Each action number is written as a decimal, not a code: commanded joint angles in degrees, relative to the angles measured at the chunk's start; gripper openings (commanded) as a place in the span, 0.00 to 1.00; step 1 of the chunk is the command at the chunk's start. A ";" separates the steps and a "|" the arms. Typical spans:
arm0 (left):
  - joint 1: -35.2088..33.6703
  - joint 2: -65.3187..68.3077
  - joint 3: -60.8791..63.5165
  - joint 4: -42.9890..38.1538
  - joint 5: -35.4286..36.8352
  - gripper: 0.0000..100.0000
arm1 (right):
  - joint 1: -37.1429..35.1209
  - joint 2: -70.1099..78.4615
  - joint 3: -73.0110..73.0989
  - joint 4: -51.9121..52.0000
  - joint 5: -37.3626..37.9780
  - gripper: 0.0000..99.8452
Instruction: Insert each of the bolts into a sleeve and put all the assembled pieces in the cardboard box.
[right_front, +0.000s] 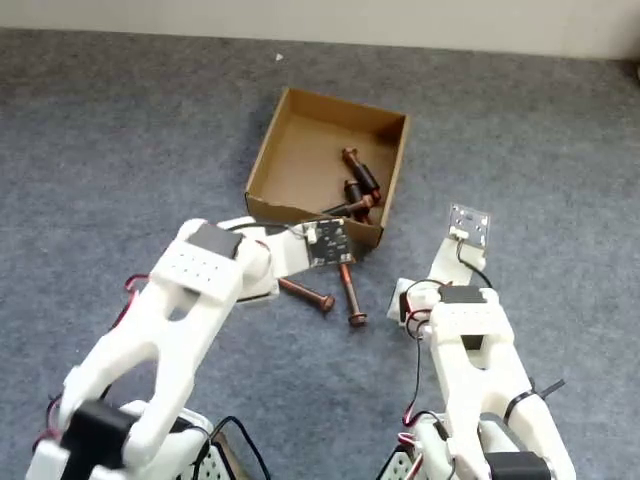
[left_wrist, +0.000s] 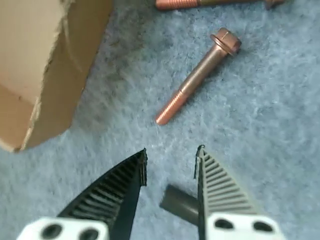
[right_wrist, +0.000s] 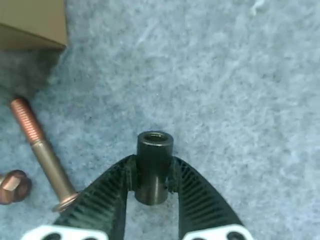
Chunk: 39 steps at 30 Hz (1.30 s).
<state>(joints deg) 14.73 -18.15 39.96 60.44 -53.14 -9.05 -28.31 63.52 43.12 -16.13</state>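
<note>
**Two bolts loose, one sleeve held ready**

Two bolts (right_front: 350, 295) lie on the carpet (right_front: 120, 120) just below the cardboard box (right_front: 283, 211) at the centre of the high view. The left gripper (left_wrist: 172, 151) hangs spread open near them, so the left arm is the closer one. In its wrist view the nearer bolt (left_wrist: 197, 75) lies upper centre on a diagonal, threaded tip toward the jaws and head to the upper right. The second bolt (left_wrist: 215, 4) runs along the top edge. The right gripper (right_wrist: 153, 167) is clamped on a dark sleeve (right_wrist: 155, 145), its bore facing the camera. The high view looks into the box and finds assembled pieces (right_front: 358, 185), where the right wrist view catches just its outer wall.
</note>
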 joint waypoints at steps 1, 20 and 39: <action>0.75 8.22 -8.31 -1.58 -1.14 0.18 | 1.01 -1.01 -0.84 0.22 0.00 0.00; 10.07 35.12 -27.03 -1.58 -1.14 0.18 | 3.03 -1.10 -0.92 0.22 0.09 0.00; 12.70 31.08 -27.03 10.20 1.58 0.01 | 3.03 -1.80 -0.48 0.31 0.09 0.00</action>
<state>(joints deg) 27.12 19.74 12.62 65.63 -53.93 -6.77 -28.31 63.52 43.12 -16.13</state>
